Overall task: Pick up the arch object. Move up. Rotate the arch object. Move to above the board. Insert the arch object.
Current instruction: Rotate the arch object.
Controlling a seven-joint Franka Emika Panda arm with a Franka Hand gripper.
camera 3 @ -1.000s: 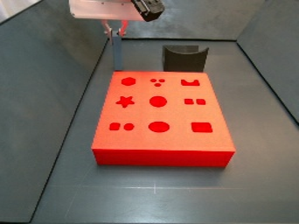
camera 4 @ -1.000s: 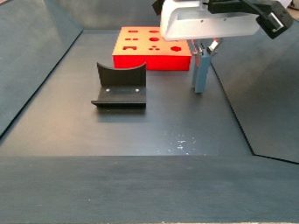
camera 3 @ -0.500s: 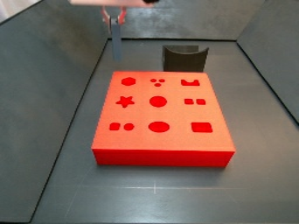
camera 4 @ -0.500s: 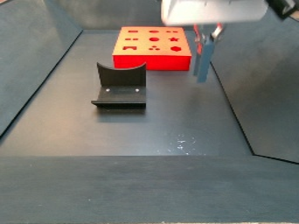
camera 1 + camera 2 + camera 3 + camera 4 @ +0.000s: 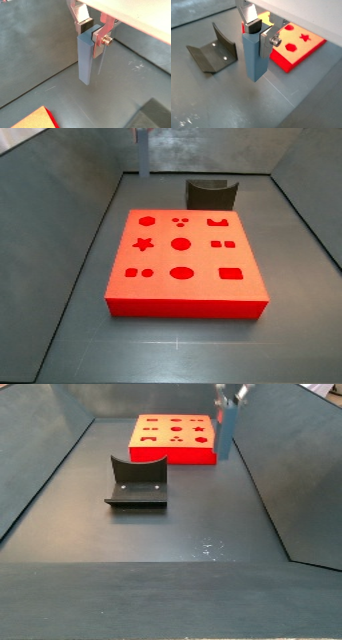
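Gripper (image 5: 92, 31) clamped on the upper end of the arch object (image 5: 86, 60), a slim blue-grey slab hanging straight down and clear of the floor (image 5: 40, 60), as both wrist views show. In a side view the slab (image 5: 139, 150) hangs at about eleven o'clock from the board (image 5: 185, 253), beyond its far edge and well above it, with the gripper body out of that picture. The fixture (image 5: 212, 50) stands on the floor apart from both. The turn and the trip across to the board are, by the look of it, not yet done. The hold takes only the top of a long piece, so a quick rotation could let it swing or creep between the fingers (image 5: 251, 18), and a small tilt would likely carry to the lower end. The arch cutout (image 5: 218, 222) sits at the board's far row, about one o'clock from its middle, and looks a close fit; a slab arriving skewed may catch the rim and jam or be pushed askew in the grasp.
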